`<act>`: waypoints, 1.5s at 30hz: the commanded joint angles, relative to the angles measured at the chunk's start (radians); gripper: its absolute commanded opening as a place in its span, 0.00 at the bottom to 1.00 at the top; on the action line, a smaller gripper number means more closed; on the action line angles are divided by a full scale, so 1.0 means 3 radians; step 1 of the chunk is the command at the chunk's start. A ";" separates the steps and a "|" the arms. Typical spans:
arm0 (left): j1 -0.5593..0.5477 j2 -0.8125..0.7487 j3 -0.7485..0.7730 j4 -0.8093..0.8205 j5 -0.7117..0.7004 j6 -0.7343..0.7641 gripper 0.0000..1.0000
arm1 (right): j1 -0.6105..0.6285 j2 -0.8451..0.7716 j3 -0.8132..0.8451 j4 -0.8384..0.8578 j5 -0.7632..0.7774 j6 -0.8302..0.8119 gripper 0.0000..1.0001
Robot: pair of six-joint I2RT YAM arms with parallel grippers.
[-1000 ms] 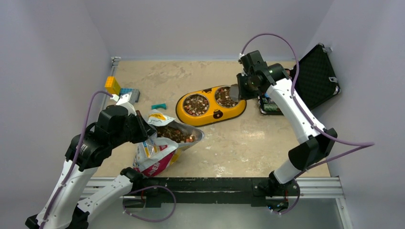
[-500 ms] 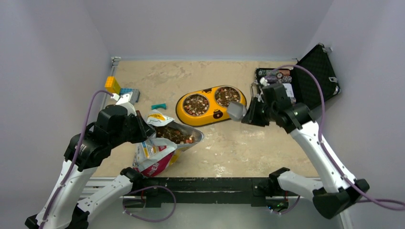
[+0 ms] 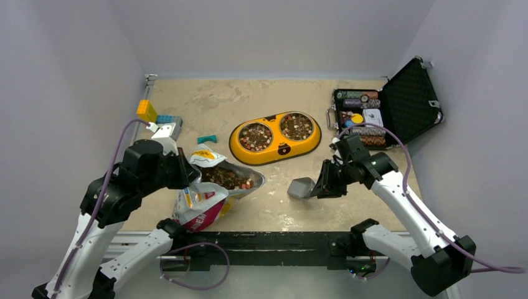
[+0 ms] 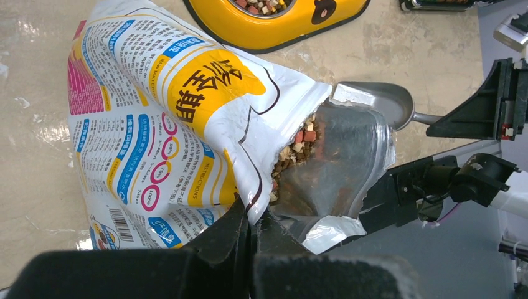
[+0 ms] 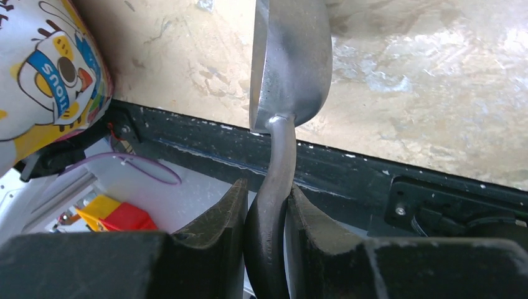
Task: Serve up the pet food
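Note:
The pet food bag lies open at the near left, with kibble showing in its mouth. My left gripper is shut on the bag's torn upper edge and holds the mouth open. A yellow double bowl in the middle holds kibble in both wells. My right gripper is shut on the dark handle of a metal scoop, low over the table just right of the bag's mouth. In the left wrist view the scoop looks empty. The right wrist view shows the scoop's bowl edge-on.
An open black case with poker chips stands at the back right. Coloured blocks and a small teal piece lie at the back left. A black rail runs along the near table edge.
My right arm has swung the scoop from over the right well of the bowl back and down towards the bag's mouth. The left arm and the bag have stayed put.

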 commanded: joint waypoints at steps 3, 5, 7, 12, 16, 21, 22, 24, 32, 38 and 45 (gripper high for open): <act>-0.0035 -0.0158 0.0082 -0.0072 0.0170 0.0213 0.00 | -0.0001 0.0344 -0.0069 0.0186 -0.0097 -0.0131 0.05; -0.0061 -0.0194 0.0101 -0.0094 0.0124 0.0247 0.00 | 0.0000 0.0409 -0.0036 -0.0002 0.0191 -0.0068 0.09; -0.0083 -0.0217 0.0118 -0.0112 0.0095 0.0271 0.00 | -0.0001 0.0432 0.0018 -0.0181 0.0433 -0.0022 0.16; -0.0094 -0.0227 0.0159 -0.0096 0.0065 0.0296 0.00 | 0.0002 0.0564 0.0122 -0.0435 0.0859 0.0006 0.46; -0.0097 -0.0134 0.0191 -0.0071 0.0067 0.0255 0.00 | 0.0000 0.0649 0.0299 -0.0627 0.1150 0.0005 0.54; -0.0089 0.0066 0.0246 -0.0056 0.0054 0.0191 0.00 | 0.0063 0.0694 0.0782 -0.0876 0.1775 -0.0197 0.56; -0.0092 0.0131 0.0305 -0.0106 0.0044 0.0194 0.00 | 0.0060 0.0696 0.0906 -0.0914 0.1881 -0.0246 0.56; -0.0091 0.0255 0.0446 -0.0232 0.0026 0.0196 0.00 | 0.0063 0.0691 0.1032 -0.0898 0.1950 -0.0358 0.59; -0.0091 0.0460 0.0547 -0.0304 0.0042 -0.0051 0.00 | 0.0062 0.0601 0.0949 -0.0479 0.1513 -0.0547 0.61; -0.0090 0.0595 0.0501 -0.0097 0.0135 -0.0078 0.00 | 0.0393 0.0344 0.0999 0.0597 0.0144 -0.1216 0.61; -0.0085 0.0598 0.0375 -0.0038 0.0373 -0.0082 0.00 | 0.1409 0.0658 0.1363 0.1423 0.0150 -0.1456 0.63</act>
